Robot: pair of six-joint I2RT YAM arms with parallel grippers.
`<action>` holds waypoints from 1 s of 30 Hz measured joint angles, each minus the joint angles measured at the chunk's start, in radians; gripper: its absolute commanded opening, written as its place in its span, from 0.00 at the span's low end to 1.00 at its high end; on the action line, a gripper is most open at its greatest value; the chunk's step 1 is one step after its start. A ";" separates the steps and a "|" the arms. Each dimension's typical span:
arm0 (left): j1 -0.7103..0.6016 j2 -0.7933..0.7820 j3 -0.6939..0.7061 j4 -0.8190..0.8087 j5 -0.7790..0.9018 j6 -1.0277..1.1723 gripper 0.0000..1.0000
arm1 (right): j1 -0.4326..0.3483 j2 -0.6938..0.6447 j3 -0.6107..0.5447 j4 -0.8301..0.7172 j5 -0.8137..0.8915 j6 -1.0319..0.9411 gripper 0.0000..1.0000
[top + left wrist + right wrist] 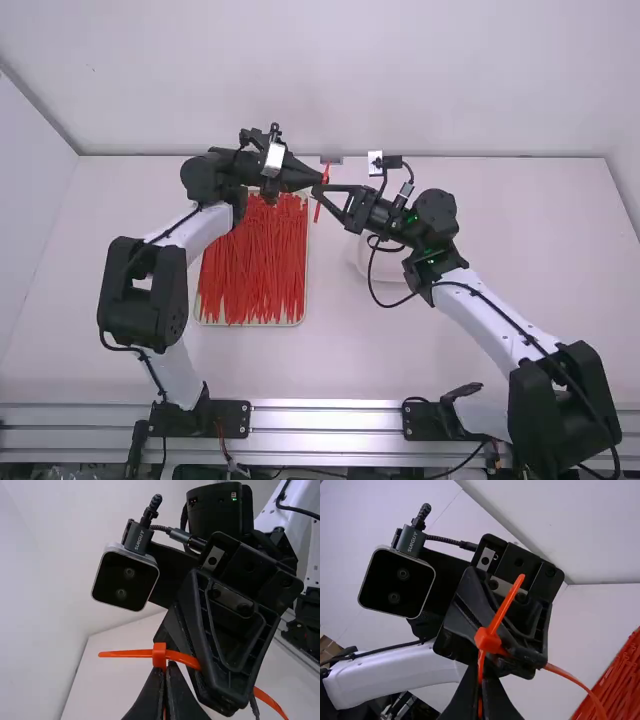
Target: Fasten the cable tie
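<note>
Above the white table (560,230), the left pincer (165,672) and right pincer (481,675) both clamp one thin orange plastic cable tie (159,654).

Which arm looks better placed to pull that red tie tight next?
Probably the right, narrowly. Both claws are shut on the tie by its head; the left claw pinches directly under it and could steady it while the right claw pulls.

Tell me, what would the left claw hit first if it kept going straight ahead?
The right claw, most likely: it faces the left claw head-on, both pinching the same orange cable tie, with hardly any gap visible between them.
</note>
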 measured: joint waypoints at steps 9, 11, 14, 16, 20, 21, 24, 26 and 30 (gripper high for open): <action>-0.008 0.000 0.000 0.001 -0.013 0.000 0.01 | -0.004 0.000 0.000 0.026 0.000 0.000 0.00; -0.009 0.000 0.000 0.001 -0.016 0.000 0.01 | -0.005 0.000 0.000 0.030 0.002 -0.001 0.00; -0.013 0.000 0.000 0.002 -0.021 0.000 0.01 | -0.005 0.000 0.000 0.041 0.005 0.000 0.00; -0.015 0.000 0.000 0.003 -0.026 0.001 0.01 | -0.006 0.000 0.000 0.045 0.009 -0.001 0.00; -0.015 0.000 -0.004 0.003 -0.031 0.002 0.01 | -0.013 0.000 0.000 0.047 0.006 0.000 0.00; -0.019 0.000 -0.011 0.003 -0.039 0.004 0.01 | -0.018 0.000 0.000 0.044 -0.002 0.002 0.00; -0.025 0.000 -0.023 0.000 -0.057 0.012 0.01 | -0.032 0.000 0.000 0.041 -0.023 0.005 0.00; -0.026 0.000 -0.026 0.000 -0.061 0.017 0.02 | -0.039 0.000 0.000 0.041 -0.035 0.009 0.00; -0.030 0.000 -0.026 0.000 -0.062 0.023 0.02 | -0.055 0.000 0.000 0.042 -0.062 0.010 0.00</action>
